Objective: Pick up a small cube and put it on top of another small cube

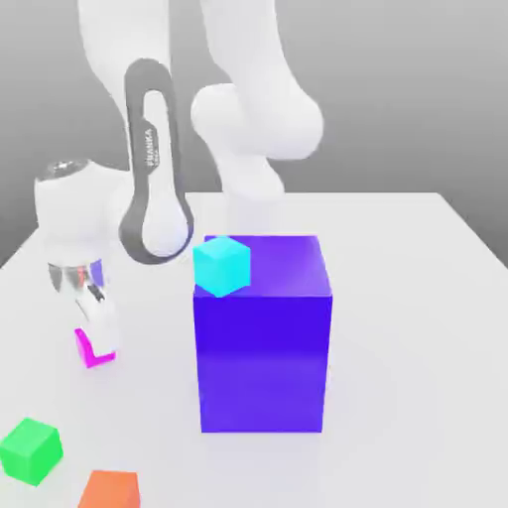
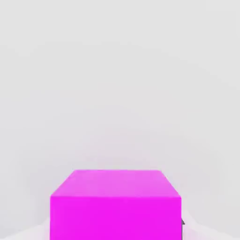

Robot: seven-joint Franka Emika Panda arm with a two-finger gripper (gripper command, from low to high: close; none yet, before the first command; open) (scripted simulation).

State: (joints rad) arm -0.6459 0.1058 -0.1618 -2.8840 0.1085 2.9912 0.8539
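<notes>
Gripper (image 1: 96, 322) down at the white table (image 1: 417, 298), fingers clamped on the magenta cube (image 1: 91, 349), toward the exterior view's left of the big blue-purple block (image 1: 263, 347). Cyan cube (image 1: 221, 265) at that block's upper corner. Green cube (image 1: 30, 448) nearer the camera, apart from the magenta one; orange cube (image 1: 109, 489) just beside it.

magenta cube (image 1: 91, 349), green cube (image 1: 30, 448), blue-purple block (image 1: 263, 337)
</notes>
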